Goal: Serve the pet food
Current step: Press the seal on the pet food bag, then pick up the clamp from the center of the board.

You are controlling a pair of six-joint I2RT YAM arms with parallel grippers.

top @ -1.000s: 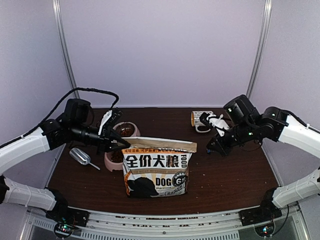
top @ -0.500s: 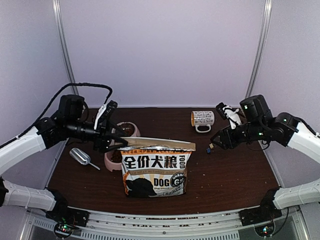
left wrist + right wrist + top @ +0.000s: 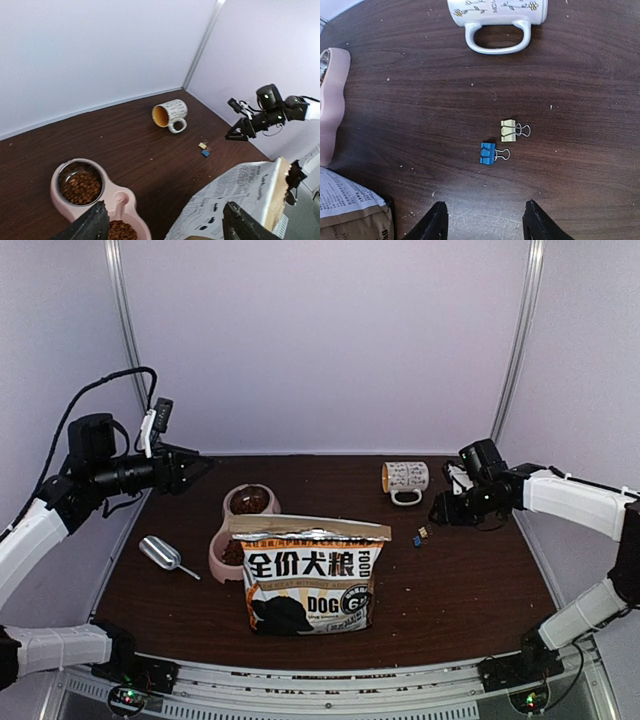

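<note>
Dark brown pet food (image 3: 250, 502) fills both cups of the pink double bowl (image 3: 219, 562); the left wrist view shows the same kibble (image 3: 80, 186) below the camera. The kraft dog-food bag (image 3: 312, 575) stands upright in front of the bowl, and nothing holds it. My left gripper (image 3: 203, 462) hangs open, high over the table's back left, well clear of the bag; its jaws (image 3: 167, 227) are wide apart and empty. My right gripper (image 3: 441, 513) is open and empty at the right, above the table near two binder clips (image 3: 488, 153).
A silver scoop (image 3: 160, 553) lies left of the bowl. A white patterned mug (image 3: 405, 478) lies on its side at the back right. A blue clip and a yellow clip (image 3: 421, 536) lie on the wood between the bag and my right gripper.
My left gripper let go of the bag's top left corner, opened and drew back up and left. My right gripper opened, left the clips on the table and pulled back right.
</note>
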